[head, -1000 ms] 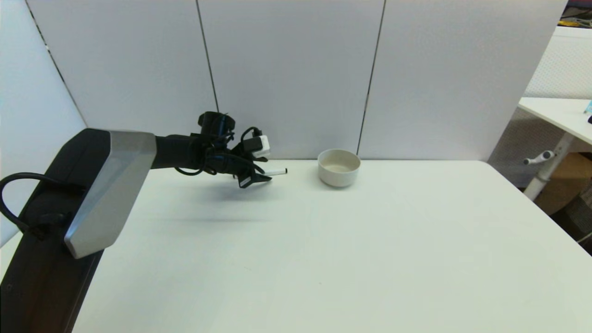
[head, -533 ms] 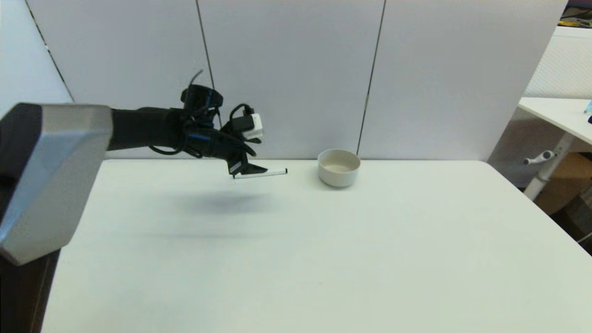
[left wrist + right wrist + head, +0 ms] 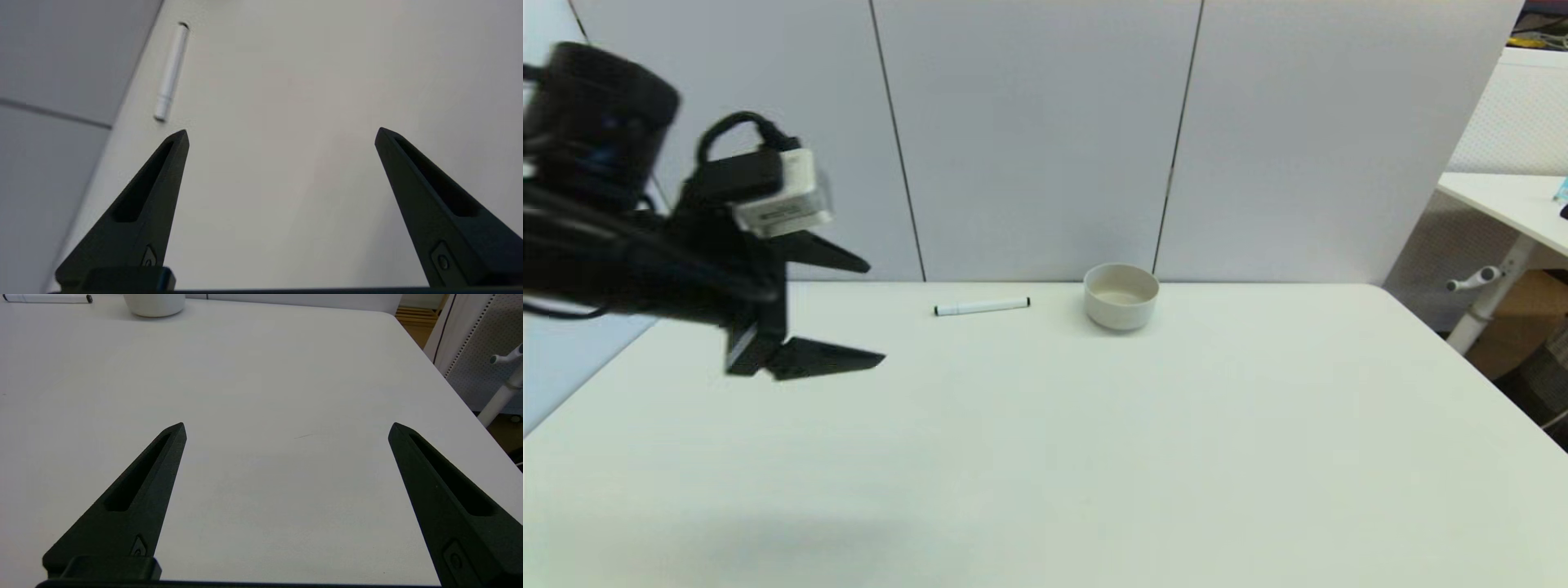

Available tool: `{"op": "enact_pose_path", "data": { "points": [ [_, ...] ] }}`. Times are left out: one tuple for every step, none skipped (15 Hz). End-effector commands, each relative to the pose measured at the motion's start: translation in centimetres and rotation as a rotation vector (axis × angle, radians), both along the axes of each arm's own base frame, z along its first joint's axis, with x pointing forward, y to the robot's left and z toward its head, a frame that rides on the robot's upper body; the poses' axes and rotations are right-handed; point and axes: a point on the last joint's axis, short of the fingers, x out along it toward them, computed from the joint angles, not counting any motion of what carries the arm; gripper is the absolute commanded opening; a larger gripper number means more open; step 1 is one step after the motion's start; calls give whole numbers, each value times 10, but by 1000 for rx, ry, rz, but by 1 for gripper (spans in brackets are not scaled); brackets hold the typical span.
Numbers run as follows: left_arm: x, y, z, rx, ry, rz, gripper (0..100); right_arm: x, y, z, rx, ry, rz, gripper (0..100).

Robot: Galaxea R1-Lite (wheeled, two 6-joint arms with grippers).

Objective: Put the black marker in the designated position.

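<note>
White table [image 3: 1094, 457] is carrying a cream bowl [image 3: 1121, 295] near the back wall, looking empty inside. Left gripper [image 3: 874, 311] is hanging up high at the left, fingers spread wide, holding nothing, having pulled well back since a second ago. Right gripper [image 3: 286, 430] is sitting parked, wide too. Black marker [image 3: 982, 307] is lying flat just left of the bowl.
</note>
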Motion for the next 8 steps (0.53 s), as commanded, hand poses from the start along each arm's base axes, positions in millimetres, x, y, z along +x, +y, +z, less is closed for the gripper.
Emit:
{"op": "enact_pose_path", "data": {
  "points": [
    [-173,50,-40,-241,38,227,100,0,0,0,-1,3,1,100],
    [-189,55,-49,-275,21,267,100,0,0,0,-1,1,1,100],
    [-207,59,-61,-313,-15,331,100,0,0,0,-1,3,1,100],
    [-218,60,-69,-346,-56,383,100,0,0,0,-1,3,1,100],
    [-227,60,-77,-386,-100,446,100,0,0,0,-1,3,1,100],
    [-235,59,-85,-427,-143,497,100,0,0,0,-1,3,1,100],
    [-240,59,-92,-463,-186,522,100,0,0,0,-1,3,1,100],
    [-244,59,-98,-491,-214,527,100,0,0,0,-1,3,1,100]
  ]
}}
